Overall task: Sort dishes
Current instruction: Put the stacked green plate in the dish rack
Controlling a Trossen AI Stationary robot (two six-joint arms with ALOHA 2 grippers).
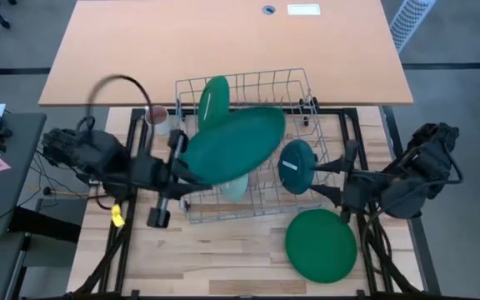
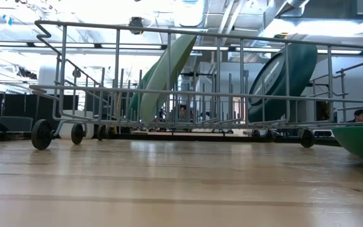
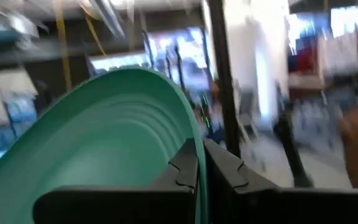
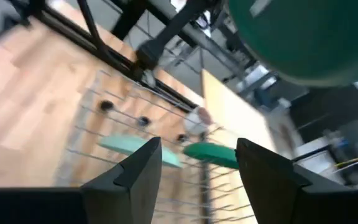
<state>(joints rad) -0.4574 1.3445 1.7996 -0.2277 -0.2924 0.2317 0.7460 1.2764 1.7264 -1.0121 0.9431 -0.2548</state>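
My left gripper (image 1: 183,167) is shut on a large dark green plate (image 1: 233,143), which hangs tilted over the wire rack (image 1: 307,92). A second large green plate (image 1: 213,100) stands on edge between the rack's wires at the far side. A smaller teal plate (image 1: 297,165) stands on edge at the rack's right end. A pale mint plate (image 1: 235,190) shows partly from under the held plate. A third large green plate (image 1: 321,244) lies flat on the table at the near right. My right gripper (image 1: 325,180) is open just right of the teal plate, with nothing between its fingers. My left gripper pinches the large plate's rim (image 3: 188,140) between its two fingers, at the plate's left end. The fingers (image 3: 225,171) come in about level from the table's left. The plate is lifted clear above the rack, tilted, and reaches out to the right past the fingers.
A small pinkish mug (image 1: 157,117) stands just left of the rack's far corner. A second, bare tabletop (image 1: 140,50) lies beyond the rack. Free wood shows at the near left (image 1: 198,258). In the low view the rack's wheels (image 2: 41,133) rest on the table.
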